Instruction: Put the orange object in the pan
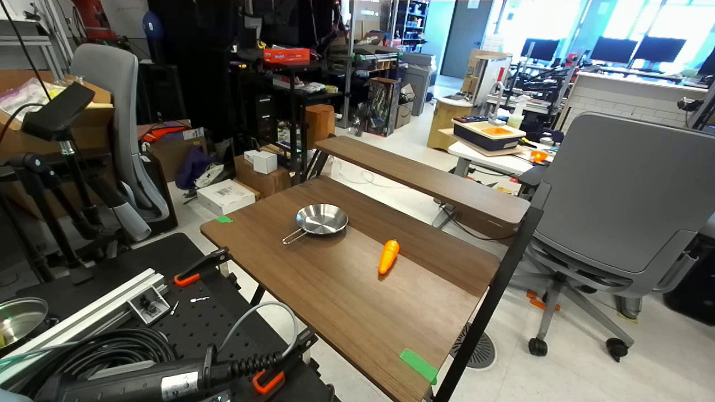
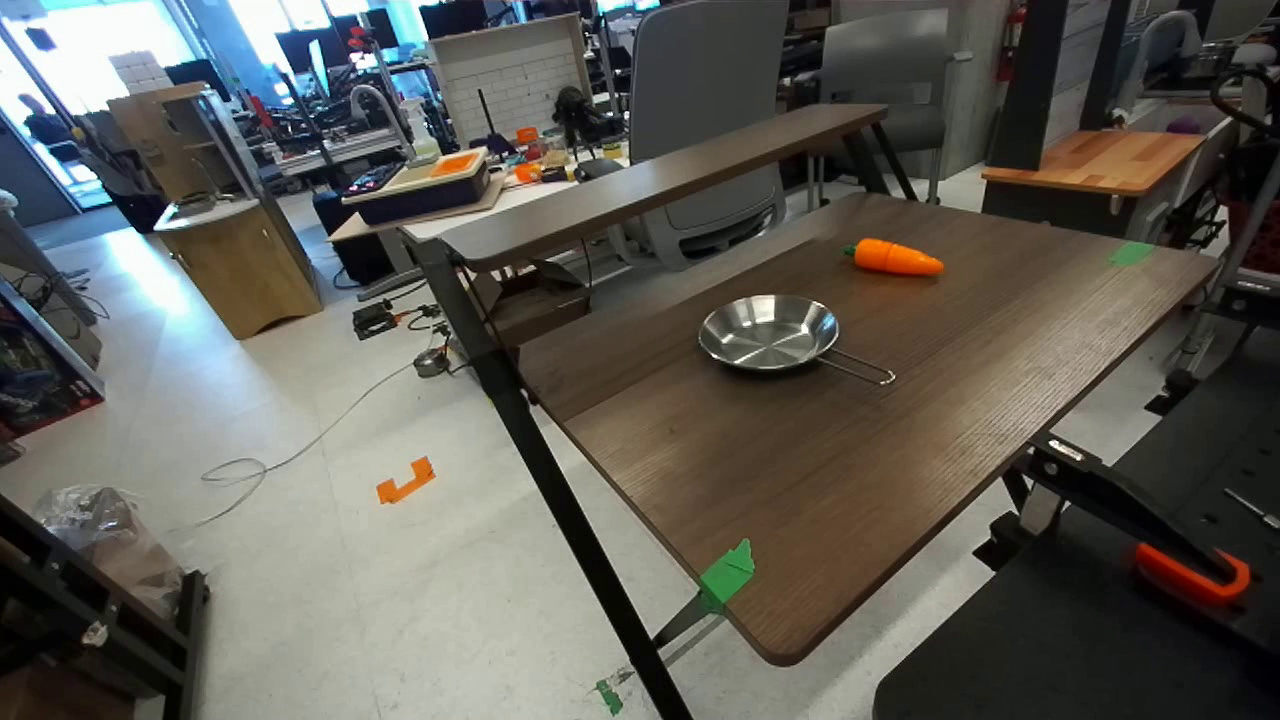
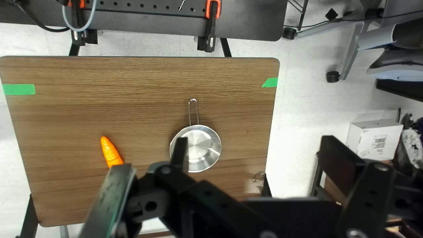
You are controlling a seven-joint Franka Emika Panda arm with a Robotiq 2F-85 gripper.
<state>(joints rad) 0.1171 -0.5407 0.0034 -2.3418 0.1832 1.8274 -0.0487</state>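
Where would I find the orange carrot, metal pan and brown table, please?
Orange carrot (image 1: 389,257), in an exterior view: body's middle.
Metal pan (image 2: 768,333), in an exterior view: inside base.
Brown table (image 3: 132,79), in the wrist view: bare top.

The pan is shiny, smooth metal, the carrot glossy and plastic-looking, the table wood-grained.

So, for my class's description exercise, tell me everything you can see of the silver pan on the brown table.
The pan is round and shallow, with a sloping side and a flat base, in shiny silver that looks like metal. A looped wire handle juts from its side toward the black worktop. It sits upright with nothing in it, its inside catching light, on the brown wood-look tabletop, the only thing seen touching it. The orange carrot lies apart from it.
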